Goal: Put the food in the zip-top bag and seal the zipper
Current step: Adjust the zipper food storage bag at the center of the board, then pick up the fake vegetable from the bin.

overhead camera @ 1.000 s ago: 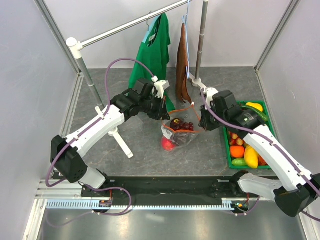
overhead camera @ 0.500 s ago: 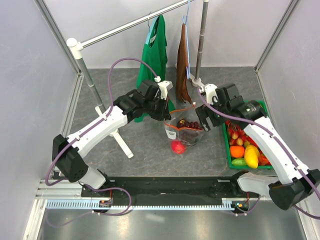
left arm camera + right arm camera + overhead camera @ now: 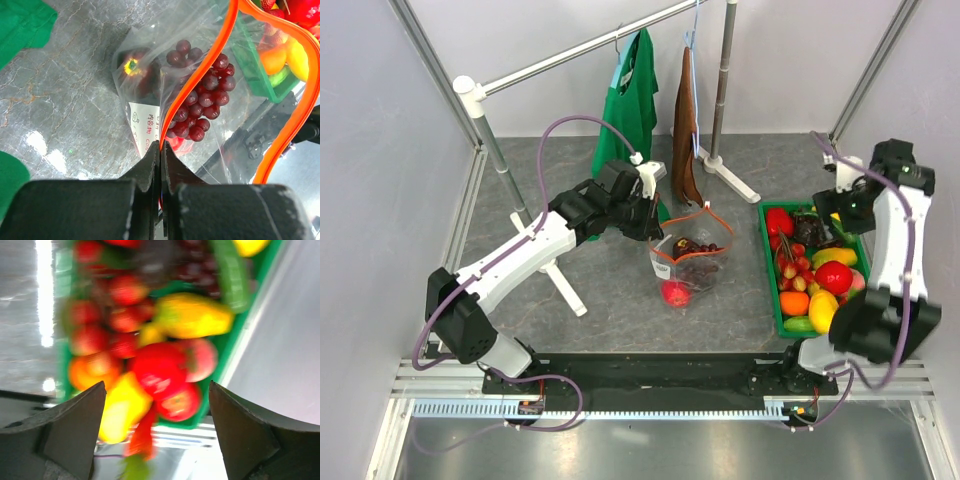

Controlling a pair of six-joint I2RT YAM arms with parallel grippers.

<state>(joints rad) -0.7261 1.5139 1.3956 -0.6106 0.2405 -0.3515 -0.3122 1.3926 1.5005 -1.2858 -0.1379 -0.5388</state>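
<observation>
Right hand [image 3: 156, 390] pulled off zip-top bag [image 3: 690, 265] — zipper [image 3: 203, 70] mouth up.

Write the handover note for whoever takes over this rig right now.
Left gripper: shut on the zipper, holding the zip-top bag up with its mouth open.
Right gripper: open, empty, above the green tray of fruit.
In the bag: grapes, a maroon fruit, a red apple.
Left to do: add any further food, then seal the zipper.
</observation>
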